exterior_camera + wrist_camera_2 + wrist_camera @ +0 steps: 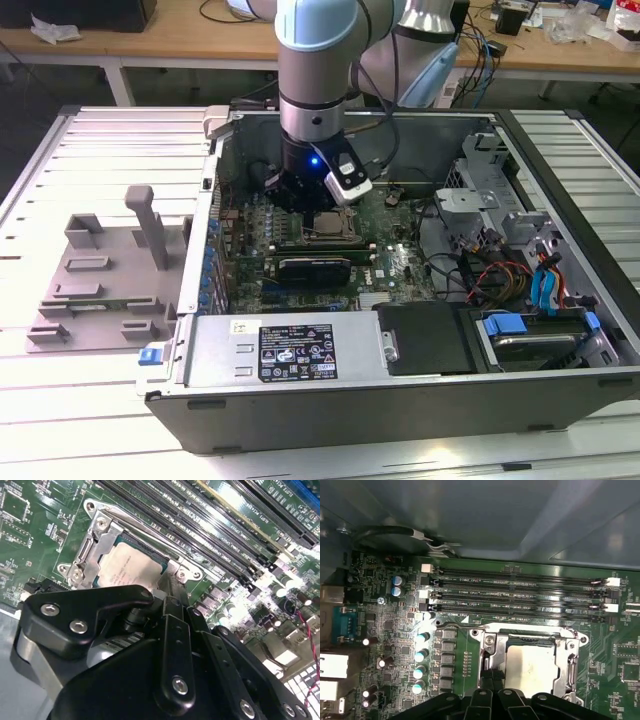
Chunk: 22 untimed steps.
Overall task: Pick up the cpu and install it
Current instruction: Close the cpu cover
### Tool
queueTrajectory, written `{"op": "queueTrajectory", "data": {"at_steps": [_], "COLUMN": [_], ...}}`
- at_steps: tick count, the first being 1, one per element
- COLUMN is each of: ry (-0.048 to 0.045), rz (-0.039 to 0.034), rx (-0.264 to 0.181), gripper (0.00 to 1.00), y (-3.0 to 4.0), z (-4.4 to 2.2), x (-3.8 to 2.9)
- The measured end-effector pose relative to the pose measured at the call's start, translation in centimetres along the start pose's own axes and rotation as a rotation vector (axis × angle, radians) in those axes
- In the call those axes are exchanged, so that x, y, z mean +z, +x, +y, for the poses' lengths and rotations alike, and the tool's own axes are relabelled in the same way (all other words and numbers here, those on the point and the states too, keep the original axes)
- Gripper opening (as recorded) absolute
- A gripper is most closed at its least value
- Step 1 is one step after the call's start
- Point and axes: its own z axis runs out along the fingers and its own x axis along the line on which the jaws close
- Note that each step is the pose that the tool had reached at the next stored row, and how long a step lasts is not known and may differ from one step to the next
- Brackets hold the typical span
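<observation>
The cpu (530,667) lies inside the socket frame (487,652), its pale top plate showing in both wrist views. The slatted table (100,400) carries the open computer case (400,400), and the arm (318,70) reaches down into the case's far part, toward the exterior view's left. On the green motherboard (400,265) the memory slots (520,587) run just beside the socket frame, whose metal sides ring the chip. The tool (160,605) hangs close over one edge of the cpu; it is clenched, with nothing in it. I judge the pick-up already done. The chip sits in the socket under the closed frame, not held in the tool.
</observation>
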Motion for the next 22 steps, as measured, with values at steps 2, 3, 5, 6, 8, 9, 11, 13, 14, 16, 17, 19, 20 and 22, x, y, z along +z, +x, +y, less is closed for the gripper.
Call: {"op": "queueTrajectory", "data": {"at_steps": [2,3,5,6,8,9,11,13,14,16,17,19,20,22], "ry": [-0.0001,0.0001,0.0001,0.0,0.0004,0.0012,0.0031,0.0036,0.0038,0.0039,0.004,0.0041,0.0043,0.0043], "rz": [0.0,0.0001,0.0001,0.0,-0.0061,-0.0194,-0.0445,-0.0522,-0.052,-0.0521,-0.0521,-0.0521,-0.0521,-0.0521], "rx": [0.0,0.0,0.0,0.0,0.0,0.0,-0.001,-0.001,-0.001,-0.001,-0.001,-0.001,-0.001,-0.001], "gripper": [0.11,0.11,0.11,0.11,0.11,0.11,0.11,0.11,0.11,0.11,0.11,0.11,0.11,0.11], "y": [-0.01,-0.02,-0.03,-0.03,-0.03,-0.02,-0.02,-0.06,-0.12,-0.54,-0.84,-1.45,-1.81,-2.45], "z": [0.01,0.02,0.03,0.03,0.03,0.03,0.03,0.03,0.02,0.0,-0.02,-0.06,-0.08,-0.12], "x": [-1.0,-1.45,-2.24,-2.33,-2.34,-2.34,-2.32,-2.31,-2.32,-2.31,-2.31,-2.3,-2.3,-2.29]}}
